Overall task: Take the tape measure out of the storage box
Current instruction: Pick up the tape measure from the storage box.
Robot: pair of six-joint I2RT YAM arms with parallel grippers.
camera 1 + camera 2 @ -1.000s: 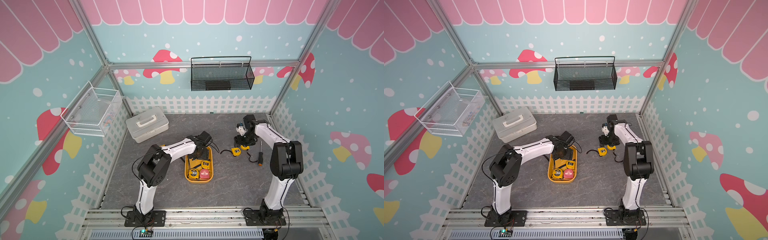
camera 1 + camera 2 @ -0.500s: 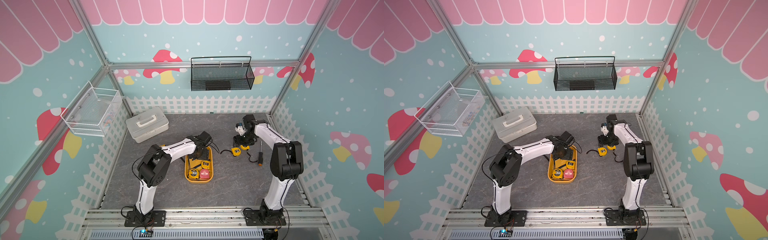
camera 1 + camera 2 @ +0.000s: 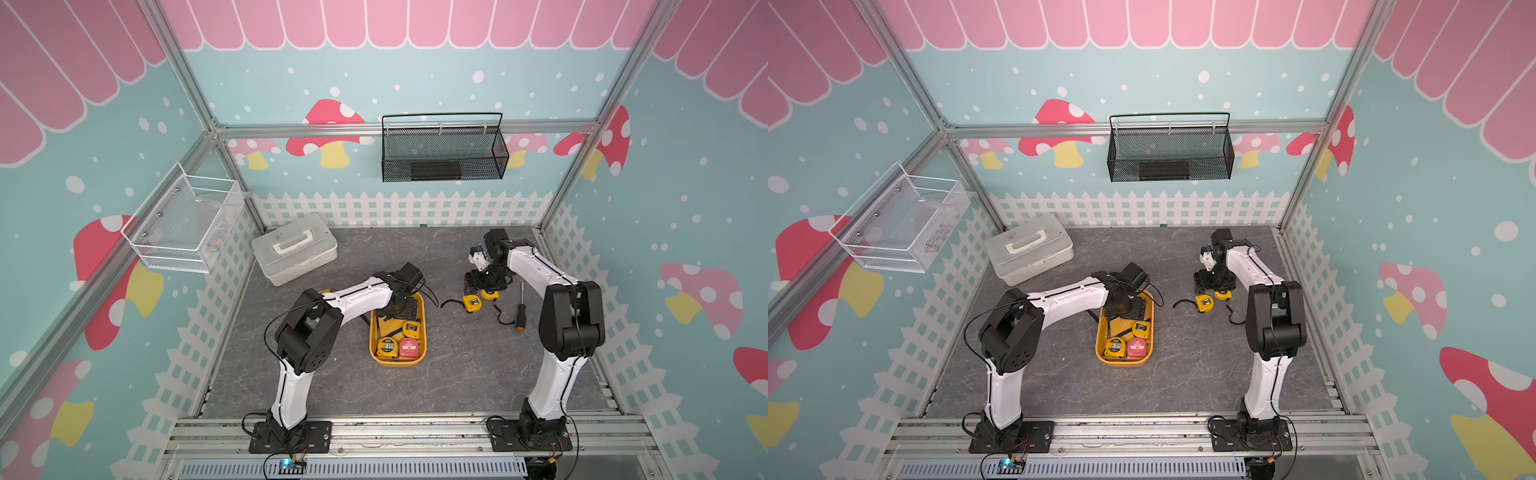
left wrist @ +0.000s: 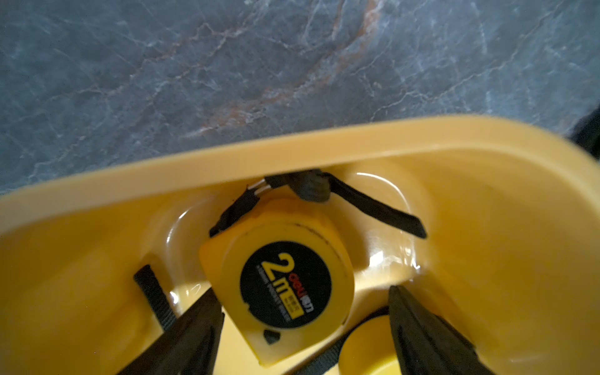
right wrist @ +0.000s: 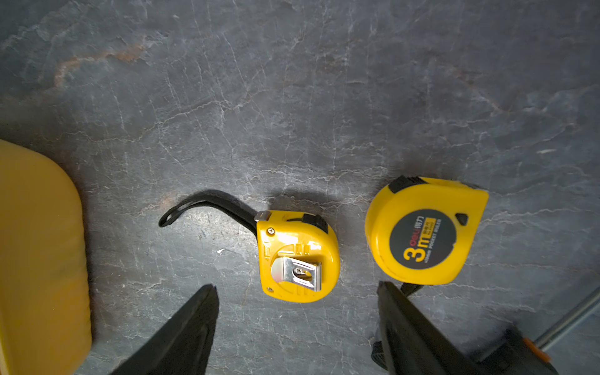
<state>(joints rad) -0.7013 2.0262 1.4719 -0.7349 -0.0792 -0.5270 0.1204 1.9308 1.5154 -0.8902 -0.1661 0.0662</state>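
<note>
Left jaws are standing spread inside the box (image 4: 227,162), flanking the 2m tape (image 4: 282,285) without pinching it: 1 jaw is sitting right at its edge, the other is hanging apart from it. Its round black label is showing "2m" in yellow with a red "deli" mark beside it; the smaller print is too blurred to read. This tape is lying flat at the box's far end, with its black strap (image 4: 373,207) trailing along the wall.

In both top views the box (image 3: 397,363) is resting on the desk (image 3: 457,374), also holding a yellow tape marked "3" (image 3: 386,347), a red tape (image 3: 408,348) with writing too small to read, and 1 more yellow tape (image 3: 411,329).

Right jaws are hanging spread and holding nothing above the desk, over 2 tapes lying outside the box. The clip tape (image 5: 297,259) is showing its metal belt clip, and the 3m tape (image 5: 425,233) is showing "DELI 3m POCKET RULER". A screwdriver (image 5: 519,354) is lying near them.
</note>
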